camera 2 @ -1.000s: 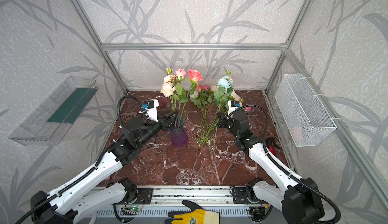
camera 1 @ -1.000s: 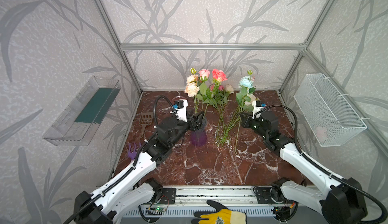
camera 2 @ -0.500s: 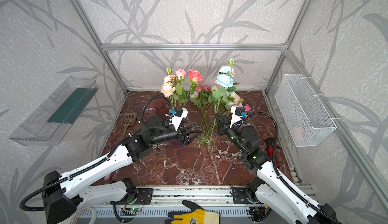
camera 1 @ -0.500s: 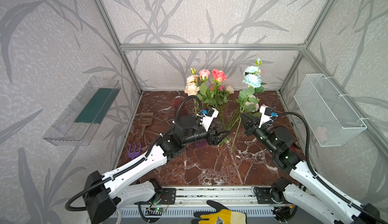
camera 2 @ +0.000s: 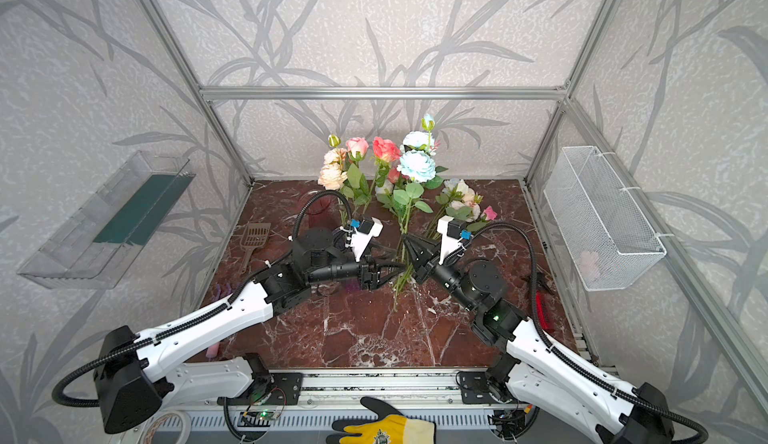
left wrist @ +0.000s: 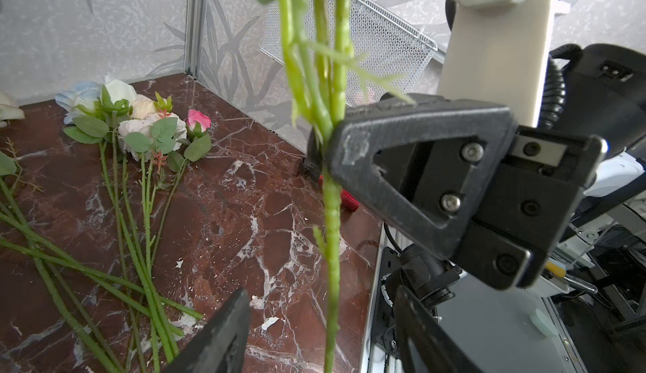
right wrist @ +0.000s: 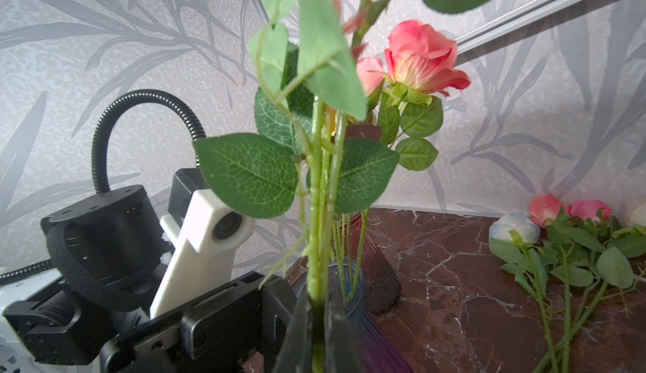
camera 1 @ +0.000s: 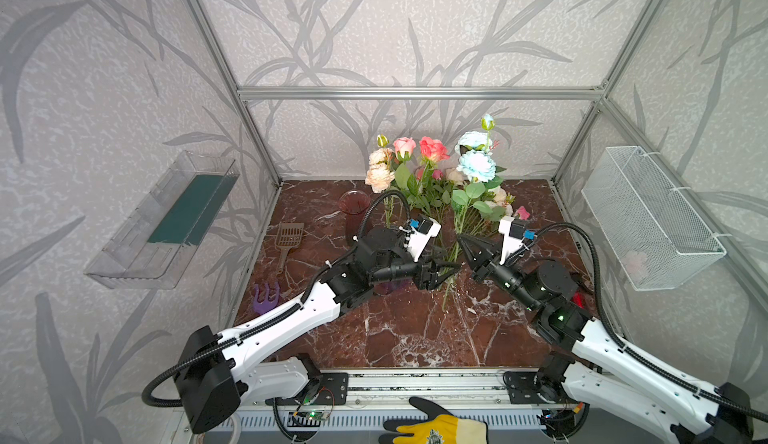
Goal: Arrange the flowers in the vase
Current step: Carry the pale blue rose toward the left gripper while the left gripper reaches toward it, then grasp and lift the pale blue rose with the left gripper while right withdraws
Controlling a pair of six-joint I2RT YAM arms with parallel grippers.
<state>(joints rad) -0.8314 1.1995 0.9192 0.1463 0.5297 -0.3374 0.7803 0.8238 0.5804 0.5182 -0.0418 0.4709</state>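
The right gripper (camera 1: 460, 239) pinches the pale blue rose (camera 1: 476, 166) upright at the purple vase's (right wrist: 379, 352) three o'clock, while the left gripper (left wrist: 321, 289) gapes empty around its stem (left wrist: 332, 249), so an off-centre close could twist it loose.

Table (camera 1: 415, 338): vase (right wrist: 381, 346) at centre, bunch of flowers (camera 1: 415, 159) standing in it. 2nd vase (camera 1: 353, 205) behind it, to the left. Loose flowers (camera 2: 461, 207) lie on the table right of the vase. Right gripper (camera 1: 459, 239) holds 1 flower (camera 1: 476, 166) upright just right of the vase; its stem hangs between the fingers of the left gripper (left wrist: 321, 289). Scoop (camera 1: 289, 236) and rake (camera 1: 266, 296) at the left edge, scoop behind rake. Glove (camera 1: 432, 427) in front of the table.
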